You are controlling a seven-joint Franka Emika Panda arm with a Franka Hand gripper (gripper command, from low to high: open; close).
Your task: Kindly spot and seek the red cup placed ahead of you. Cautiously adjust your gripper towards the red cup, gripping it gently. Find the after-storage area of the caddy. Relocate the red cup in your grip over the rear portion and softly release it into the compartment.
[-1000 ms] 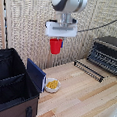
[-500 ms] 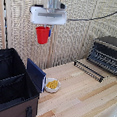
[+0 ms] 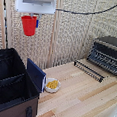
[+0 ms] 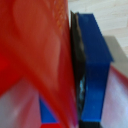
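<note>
The red cup [image 3: 28,25] hangs high in the air at the exterior view's upper left, held under the white blocky wrist. My gripper [image 3: 31,21] is shut on it; a dark finger [image 3: 37,22] shows beside the cup. The caddy [image 3: 12,86], a black box-shaped bag with a brown base, an inner divider and a blue panel at its side, stands at the exterior view's lower left, below the cup. In the wrist view the red cup [image 4: 35,60] fills most of the picture, blurred, with a blue shape [image 4: 95,55] beside it.
A small white bowl of yellow bits [image 3: 52,85] sits on the wooden table [image 3: 81,101] just beside the blue panel. A black and silver toaster oven [image 3: 107,54] stands at the exterior view's right with a black rack [image 3: 88,70] in front.
The gripper with the red cup has moved toward the exterior view's left and upward, from above the bowl to above the caddy.
</note>
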